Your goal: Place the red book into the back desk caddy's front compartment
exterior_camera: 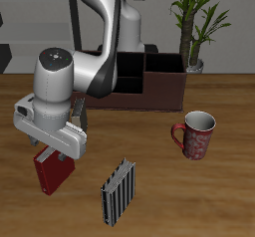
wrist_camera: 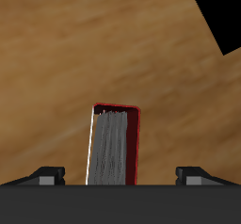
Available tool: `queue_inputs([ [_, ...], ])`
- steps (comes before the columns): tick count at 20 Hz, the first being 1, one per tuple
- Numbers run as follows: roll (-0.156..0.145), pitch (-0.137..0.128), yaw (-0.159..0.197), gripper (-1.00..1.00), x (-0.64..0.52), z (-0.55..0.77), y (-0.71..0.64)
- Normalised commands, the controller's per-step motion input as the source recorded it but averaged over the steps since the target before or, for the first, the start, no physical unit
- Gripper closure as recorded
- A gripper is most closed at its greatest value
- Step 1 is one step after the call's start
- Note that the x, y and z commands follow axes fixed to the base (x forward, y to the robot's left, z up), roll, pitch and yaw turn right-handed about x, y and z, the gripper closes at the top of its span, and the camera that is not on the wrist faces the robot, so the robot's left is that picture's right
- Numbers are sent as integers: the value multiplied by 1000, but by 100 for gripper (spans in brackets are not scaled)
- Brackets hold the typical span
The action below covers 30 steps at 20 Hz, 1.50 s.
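The red book (exterior_camera: 50, 173) stands on edge on the table near its front edge, slightly tilted. In the wrist view the red book (wrist_camera: 115, 145) shows its red cover and grey-white page edges from above. My gripper (exterior_camera: 57, 153) is directly over it, open, with the fingertips (wrist_camera: 47, 176) wide apart on either side of the book and not touching it; the gripper (wrist_camera: 120, 177) is centred on the book. The back desk caddy (exterior_camera: 159, 90) is a dark maroon box far behind, next to the robot base. The arm partly hides its dividers, so I cannot pick out the front compartment.
A black-and-grey striped book (exterior_camera: 118, 192) stands close beside the red book, nearer the front edge. A red mug (exterior_camera: 196, 134) stands mid-table in front of the caddy. A potted plant (exterior_camera: 197, 22) is behind the caddy. A black corner (wrist_camera: 222, 16) shows in the wrist view.
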Motion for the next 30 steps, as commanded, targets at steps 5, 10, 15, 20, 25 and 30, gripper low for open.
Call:
queue_inputs([
  [5,8,5,4,100,22,-47,76],
  [10,10,2,-3,100,42,-3,83],
  [15,25,-21,40,100,-51,150,146],
  [20,11,-28,53,100,-59,284,127],
  [25,50,-64,105,100,-229,628,276],
  [30,35,-67,130,100,-352,708,205],
])
